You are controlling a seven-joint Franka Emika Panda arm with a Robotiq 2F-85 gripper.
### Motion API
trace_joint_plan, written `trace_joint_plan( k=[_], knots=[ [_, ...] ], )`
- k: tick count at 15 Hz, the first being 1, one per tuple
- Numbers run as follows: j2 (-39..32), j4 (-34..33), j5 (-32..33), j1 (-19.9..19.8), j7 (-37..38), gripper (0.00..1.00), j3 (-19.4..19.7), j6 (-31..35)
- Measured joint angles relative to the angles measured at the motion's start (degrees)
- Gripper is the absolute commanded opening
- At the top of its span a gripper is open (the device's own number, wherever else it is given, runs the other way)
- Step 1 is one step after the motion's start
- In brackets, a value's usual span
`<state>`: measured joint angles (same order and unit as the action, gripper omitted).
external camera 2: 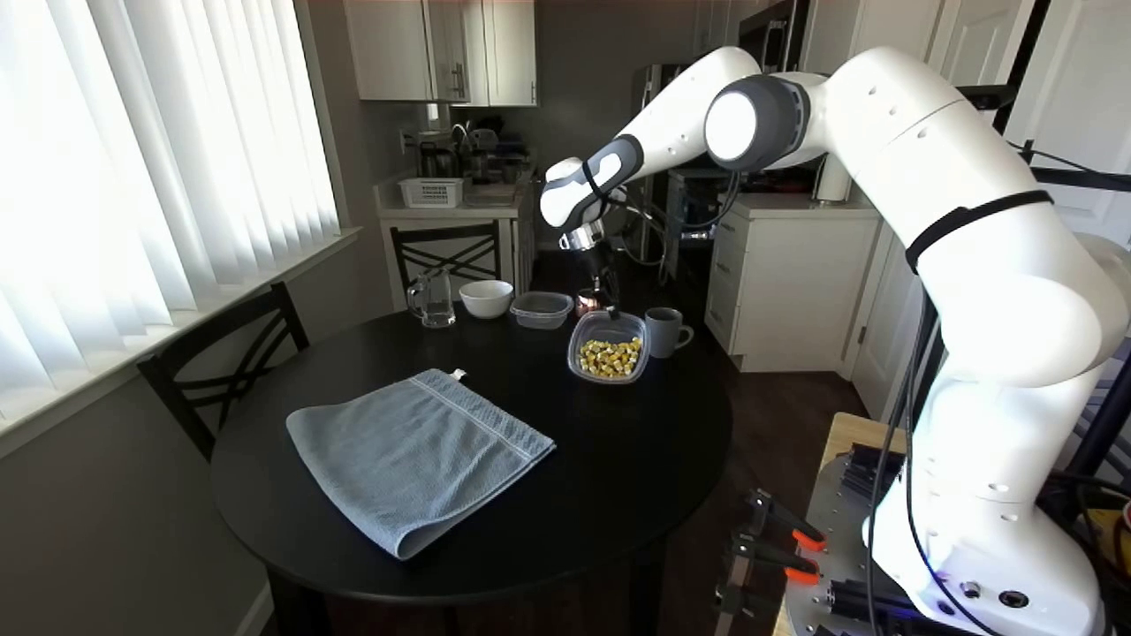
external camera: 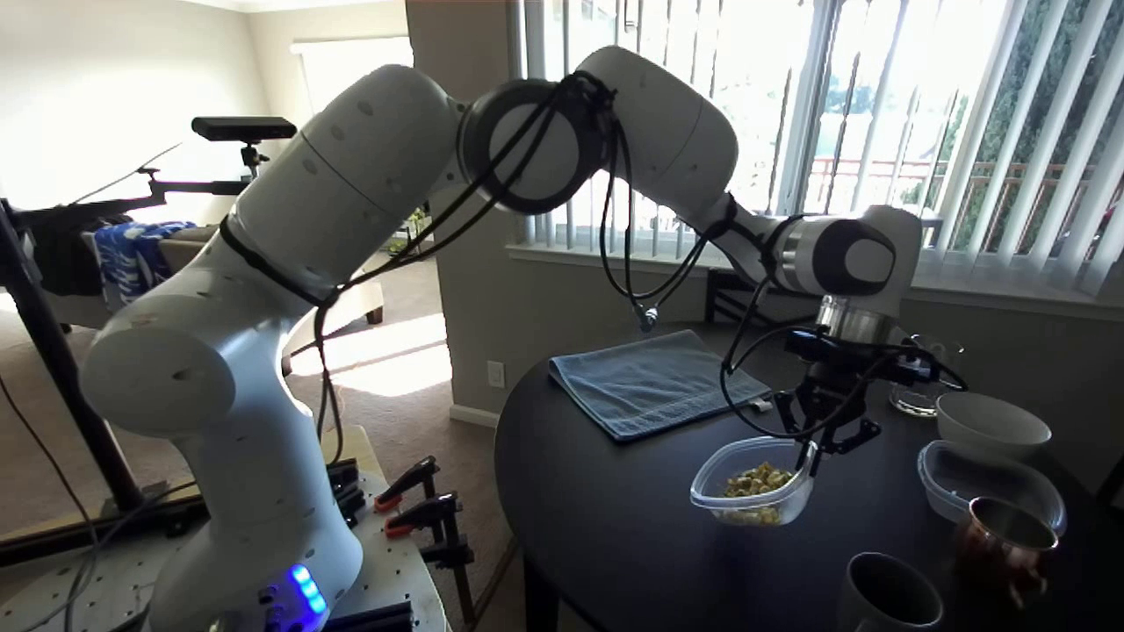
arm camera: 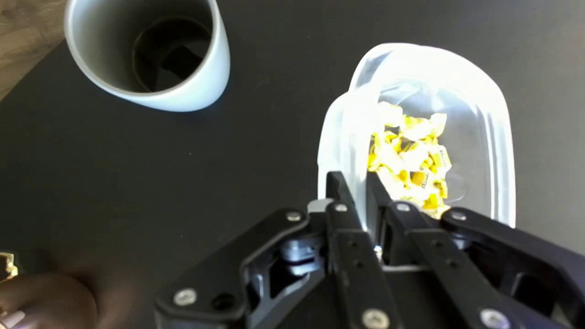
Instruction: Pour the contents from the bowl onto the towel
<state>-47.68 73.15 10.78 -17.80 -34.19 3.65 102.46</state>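
In an exterior view the bowl (external camera 2: 623, 327), clear plastic, looks tipped toward the viewer, with a heap of yellow pieces (external camera 2: 610, 360) inside. Its base clears the table (external camera 2: 618, 477). The gripper (arm camera: 355, 180) has one side wall between its jaws, one inside, one outside, set nearly together; I judge the wall pinched. Hold is off-centre, so the bowl may twist under its load.

Key relation: the towel (external camera 2: 420, 455) lies off to the window-blinds (external camera 2: 150, 203) side of the gripper in both exterior views. The bowl juts from the gripper toward the towel's end of the table, not yet over the cloth; tabletop shows between. Next move, as I read it: sideways carry, then a roll of the wrist. Early spill likely if the tilt grows before then. A grey mug (external camera 2: 664, 334) stands on the side away from the towel, apart from the bowl in the wrist view.
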Motion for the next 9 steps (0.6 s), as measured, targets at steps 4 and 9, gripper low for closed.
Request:
trace_joint_plan(
  k=[4, 9],
  knots=[
    [2.02, 0.32, 0.0, 0.64, -2.74, 0.06, -0.35, -3.64],
    [4.62, 0.38, -0.01, 5.14, 2.15, 0.06, -1.73, -7.1]
  ],
)
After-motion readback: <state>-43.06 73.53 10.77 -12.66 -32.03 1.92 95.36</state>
